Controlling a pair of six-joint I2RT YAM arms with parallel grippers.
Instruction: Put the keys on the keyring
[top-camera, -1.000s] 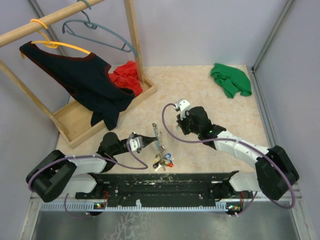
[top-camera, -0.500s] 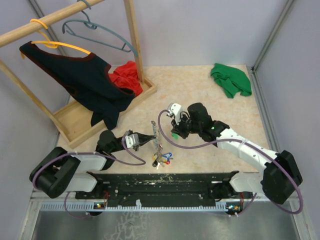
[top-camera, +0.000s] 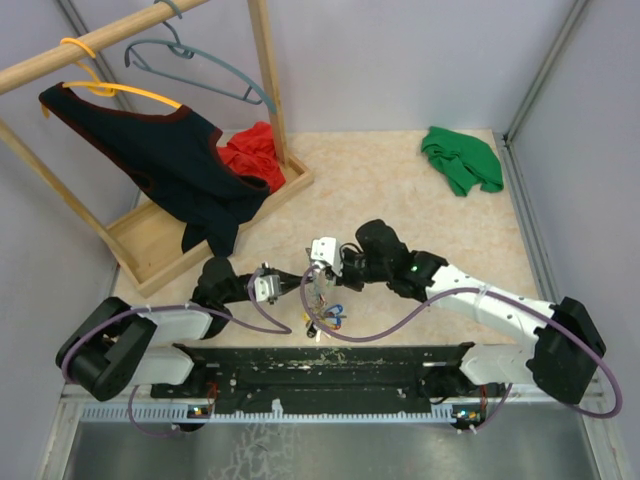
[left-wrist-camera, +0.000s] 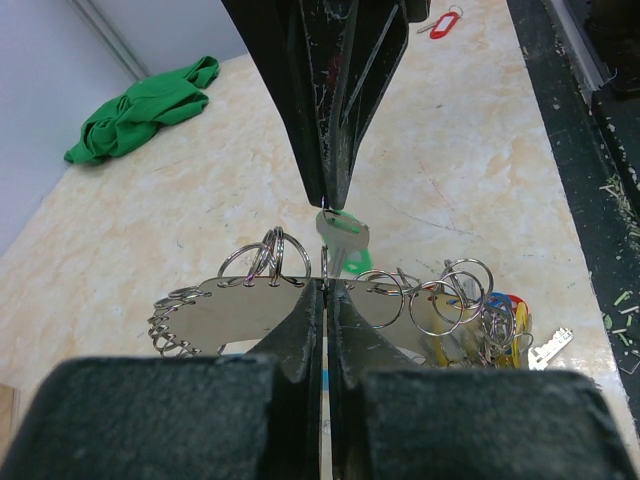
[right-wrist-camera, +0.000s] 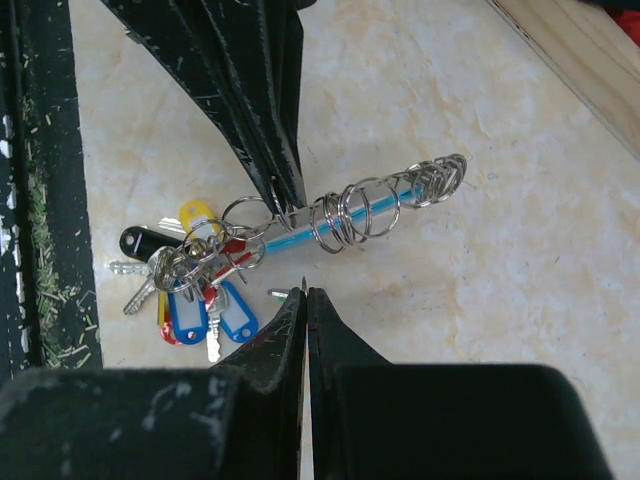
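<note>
Close to the middle of the table's (right-wrist-camera: 480, 300) near edge, the left gripper (left-wrist-camera: 325, 287) is clamped tight on the keyring (right-wrist-camera: 372, 208). It seems to be steadying it so the small loops stand clear while the key tags (right-wrist-camera: 195, 290) trail off to one side. The right gripper (right-wrist-camera: 305, 293) meets it nose to nose, pinched shut on the green key (left-wrist-camera: 344, 232), seemingly to bring that key's hole to a loop, while what looks like the red key (left-wrist-camera: 441, 20) lies well apart beyond it, not yet threaded.
</note>
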